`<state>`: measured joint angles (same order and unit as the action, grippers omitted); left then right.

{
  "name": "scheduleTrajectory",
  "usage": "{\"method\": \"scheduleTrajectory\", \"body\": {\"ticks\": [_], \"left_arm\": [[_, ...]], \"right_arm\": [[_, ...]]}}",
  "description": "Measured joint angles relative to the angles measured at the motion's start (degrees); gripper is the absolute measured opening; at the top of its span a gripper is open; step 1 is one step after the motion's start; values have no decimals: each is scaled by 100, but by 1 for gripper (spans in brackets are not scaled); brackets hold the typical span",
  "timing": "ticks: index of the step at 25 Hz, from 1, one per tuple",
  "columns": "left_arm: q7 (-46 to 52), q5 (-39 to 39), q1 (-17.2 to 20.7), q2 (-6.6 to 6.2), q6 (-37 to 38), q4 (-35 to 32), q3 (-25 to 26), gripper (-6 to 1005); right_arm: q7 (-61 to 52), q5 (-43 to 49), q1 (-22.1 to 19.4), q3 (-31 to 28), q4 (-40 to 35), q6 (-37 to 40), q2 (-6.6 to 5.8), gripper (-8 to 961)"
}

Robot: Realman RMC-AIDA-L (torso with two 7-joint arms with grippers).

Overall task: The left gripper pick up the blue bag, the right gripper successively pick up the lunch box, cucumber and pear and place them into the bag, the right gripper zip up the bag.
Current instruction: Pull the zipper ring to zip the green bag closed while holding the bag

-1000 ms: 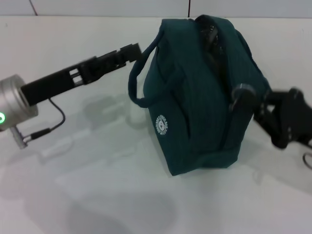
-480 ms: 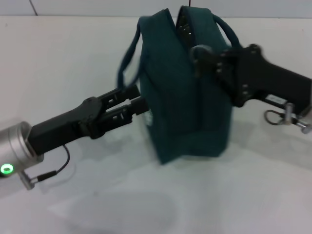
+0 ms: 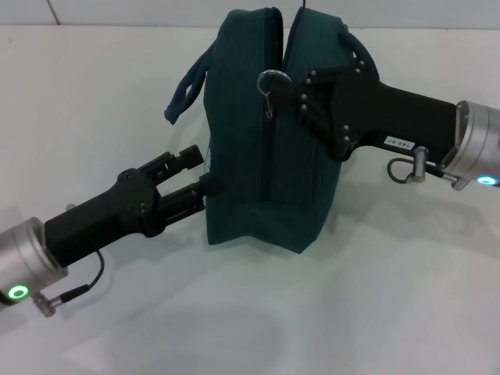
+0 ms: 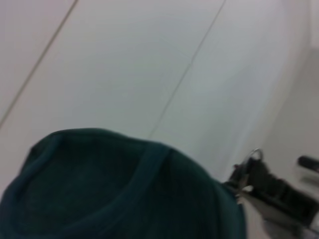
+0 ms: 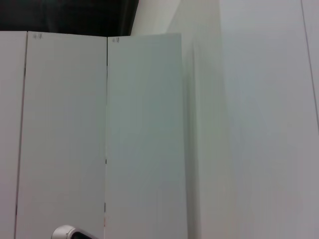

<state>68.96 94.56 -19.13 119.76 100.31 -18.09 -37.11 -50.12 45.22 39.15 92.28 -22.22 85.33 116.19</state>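
The blue bag (image 3: 250,156) stands upright on the white table, its top zipper line running down the near face. Its ring pull (image 3: 271,79) sits near the top. My right gripper (image 3: 300,98) reaches in from the right at the bag's top and looks shut on the zipper pull just behind the ring. My left gripper (image 3: 200,170) comes from the lower left, open, with its fingertips (image 3: 209,185) against the bag's left side below the loose handle (image 3: 184,92). The left wrist view shows the bag's top (image 4: 114,194) and the ring pull (image 4: 255,154). The lunch box, cucumber and pear are out of view.
The white table (image 3: 94,94) spreads around the bag, with a wall edge at the back. The right wrist view shows only white wall panels (image 5: 144,134) and a silver part (image 5: 70,233) at its bottom edge.
My right gripper has swung from the bag's lower right up to its top and leftward. The bag turned and shifted left. My left gripper dropped from the handle to the bag's lower left side.
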Motion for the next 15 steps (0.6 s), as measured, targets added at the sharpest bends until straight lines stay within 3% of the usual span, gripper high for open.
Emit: {"method": "scheduleTrajectory", "body": {"ticks": [15], "left_arm": [[-294,-132,-561,13,-257,398,-34,728]], "right_arm": [[-3,-13,3,9,-11,-129,0,51]]}}
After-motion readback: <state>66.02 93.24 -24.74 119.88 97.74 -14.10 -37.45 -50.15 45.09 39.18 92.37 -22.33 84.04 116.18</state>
